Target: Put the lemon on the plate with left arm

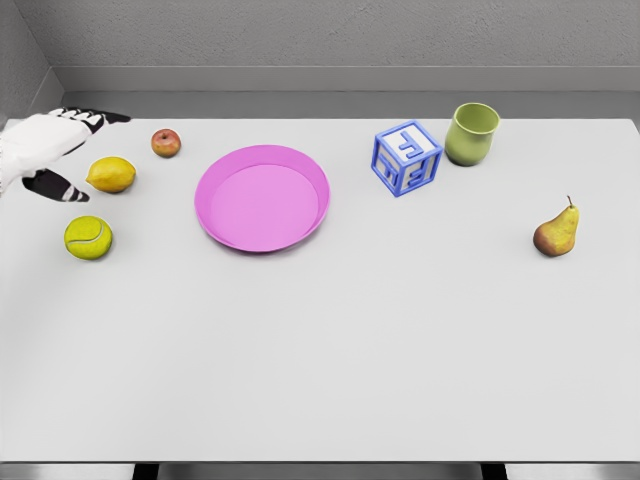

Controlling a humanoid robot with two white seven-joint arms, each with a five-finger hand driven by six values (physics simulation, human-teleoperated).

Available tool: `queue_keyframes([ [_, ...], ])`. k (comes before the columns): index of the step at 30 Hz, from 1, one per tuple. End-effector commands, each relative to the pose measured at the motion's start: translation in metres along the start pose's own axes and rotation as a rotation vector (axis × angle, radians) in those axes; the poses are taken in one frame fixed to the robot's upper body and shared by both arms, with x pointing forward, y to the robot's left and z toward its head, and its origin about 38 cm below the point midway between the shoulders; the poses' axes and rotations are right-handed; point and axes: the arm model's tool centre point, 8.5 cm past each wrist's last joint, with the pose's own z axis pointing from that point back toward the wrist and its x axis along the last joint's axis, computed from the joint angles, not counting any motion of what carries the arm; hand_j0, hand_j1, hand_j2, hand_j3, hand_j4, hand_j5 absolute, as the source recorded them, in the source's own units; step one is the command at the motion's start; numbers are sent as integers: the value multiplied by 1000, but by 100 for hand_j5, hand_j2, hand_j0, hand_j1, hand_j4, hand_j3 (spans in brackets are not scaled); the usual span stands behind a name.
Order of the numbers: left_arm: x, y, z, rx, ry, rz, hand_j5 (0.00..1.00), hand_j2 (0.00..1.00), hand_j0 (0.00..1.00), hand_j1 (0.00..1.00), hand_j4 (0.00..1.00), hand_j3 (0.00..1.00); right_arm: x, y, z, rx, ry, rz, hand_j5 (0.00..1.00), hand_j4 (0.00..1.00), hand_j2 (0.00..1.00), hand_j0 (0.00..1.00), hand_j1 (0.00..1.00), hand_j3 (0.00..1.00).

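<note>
In the head view, our left hand (45, 150) reached in from the left edge, fingers (100, 117) spread wide and holding nothing, with the lemon (111, 175) lying on the counter (320, 350) just beside the thumb. The pink plate (262, 197) sat empty to the lemon's right; an apple (166, 143) and a tennis ball (88, 238) lay close by. We judged the grasp should close squarely around the lemon, steering clear of both neighbours, before lifting toward the plate.

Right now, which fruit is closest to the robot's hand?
The lemon, just right of the open left hand. The apple sits farther; the pear is far right.
</note>
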Motion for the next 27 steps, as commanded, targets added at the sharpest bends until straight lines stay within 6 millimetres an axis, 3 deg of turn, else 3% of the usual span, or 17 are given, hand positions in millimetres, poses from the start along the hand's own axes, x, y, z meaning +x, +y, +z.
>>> queue_keyframes([
  [1,-6,-9,-4,-25,16,22,100,100,100,100,100,100,0,0,0,0,0,0,100,100,100,100,100,100],
  [5,-5,-13,-22,-41,11,54,100,100,100,100,100,100,0,0,0,0,0,0,100,100,100,100,100,100],
  [12,-4,-17,-32,-38,8,94,100,100,100,100,100,100,0,0,0,0,0,0,100,100,100,100,100,100],
  [18,-18,-35,-37,-80,56,122,100,100,100,100,100,100,0,0,0,0,0,0,100,100,100,100,100,100],
  [27,-29,-28,-42,-84,156,135,100,100,100,100,100,100,0,0,0,0,-1,0,100,100,100,100,100,100],
])
